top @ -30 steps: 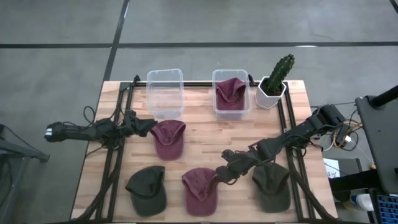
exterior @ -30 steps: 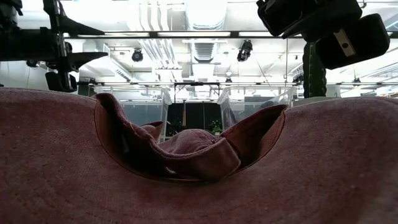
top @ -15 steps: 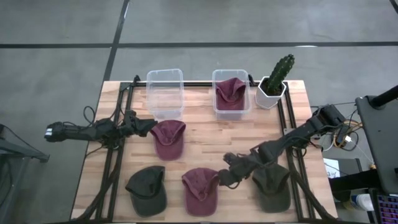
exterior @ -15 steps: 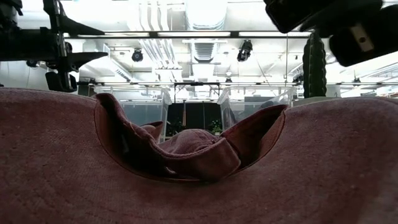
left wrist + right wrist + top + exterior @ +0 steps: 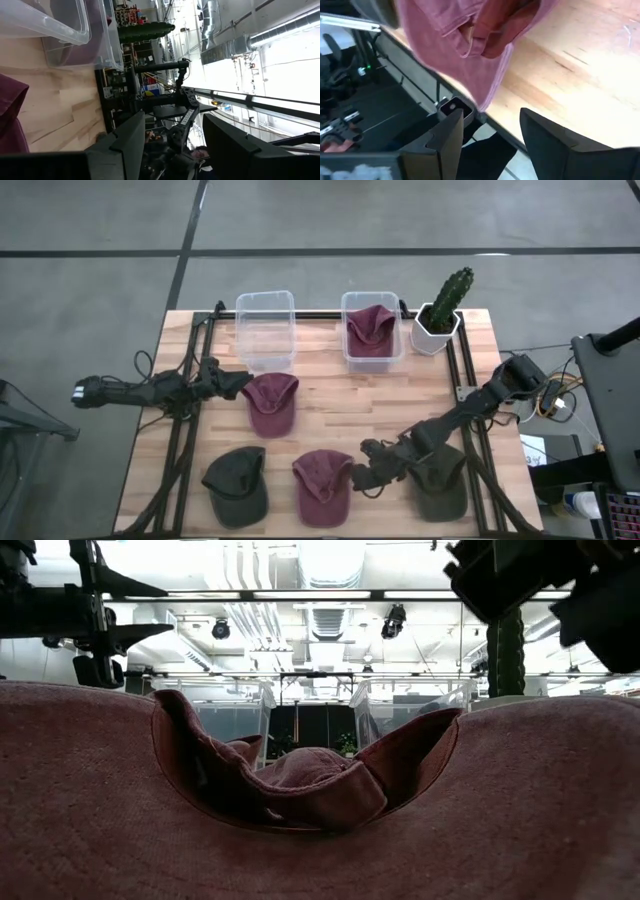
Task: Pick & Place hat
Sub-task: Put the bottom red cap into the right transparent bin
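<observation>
The right gripper (image 5: 366,476) is held open just beside the front maroon cap (image 5: 322,485) near the table's front edge (image 5: 420,531). If only the brim is pinched, the cap could be dragged overboard.

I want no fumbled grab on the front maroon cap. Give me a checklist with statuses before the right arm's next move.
1. Right gripper beside the front maroon cap, at its right edge: ok.
2. Right fingers apart, nothing between them: ok.
3. Cap lying free, clear of the left green cap and right green cap: ok.
4. Left gripper away from the work, by the upper maroon cap: ok.
5. Right bin already holds a maroon cap; left bin empty: ok.
6. Height of the fingertips above the table: cannot tell.
</observation>
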You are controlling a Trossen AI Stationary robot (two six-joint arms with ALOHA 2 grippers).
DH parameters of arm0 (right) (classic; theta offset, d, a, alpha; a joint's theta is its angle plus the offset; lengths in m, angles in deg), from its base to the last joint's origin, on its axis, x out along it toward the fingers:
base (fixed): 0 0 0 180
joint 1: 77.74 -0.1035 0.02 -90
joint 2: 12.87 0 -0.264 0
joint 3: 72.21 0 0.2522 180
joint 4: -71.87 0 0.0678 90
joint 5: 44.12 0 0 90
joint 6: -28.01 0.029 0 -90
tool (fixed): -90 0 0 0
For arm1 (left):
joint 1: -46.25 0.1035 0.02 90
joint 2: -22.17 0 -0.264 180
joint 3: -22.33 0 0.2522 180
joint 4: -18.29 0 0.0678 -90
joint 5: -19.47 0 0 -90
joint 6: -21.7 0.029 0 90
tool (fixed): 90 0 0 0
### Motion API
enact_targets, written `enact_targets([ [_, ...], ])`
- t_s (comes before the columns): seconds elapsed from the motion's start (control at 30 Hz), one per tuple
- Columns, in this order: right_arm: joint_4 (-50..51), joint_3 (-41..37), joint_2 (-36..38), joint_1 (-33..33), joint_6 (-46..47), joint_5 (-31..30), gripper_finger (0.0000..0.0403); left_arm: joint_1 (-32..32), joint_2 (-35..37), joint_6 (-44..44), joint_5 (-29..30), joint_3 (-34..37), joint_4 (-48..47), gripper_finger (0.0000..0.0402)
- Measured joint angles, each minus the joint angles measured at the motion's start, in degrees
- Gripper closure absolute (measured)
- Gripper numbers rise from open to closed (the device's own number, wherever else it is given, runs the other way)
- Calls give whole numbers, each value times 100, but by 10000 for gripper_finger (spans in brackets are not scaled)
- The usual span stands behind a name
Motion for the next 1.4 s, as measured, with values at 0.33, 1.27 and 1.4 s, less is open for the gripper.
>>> enact_targets([
  [0.33,-630,7,-638,1,182,-4,213,-1,1,-20,-2,0,-4,209],
  [1.27,-981,812,-1723,15,-125,2,289,0,-8,-49,-2,0,-35,209],
  [1.4,-991,800,-1717,15,-125,2,317,-1,-10,-50,-2,0,-33,209],
])
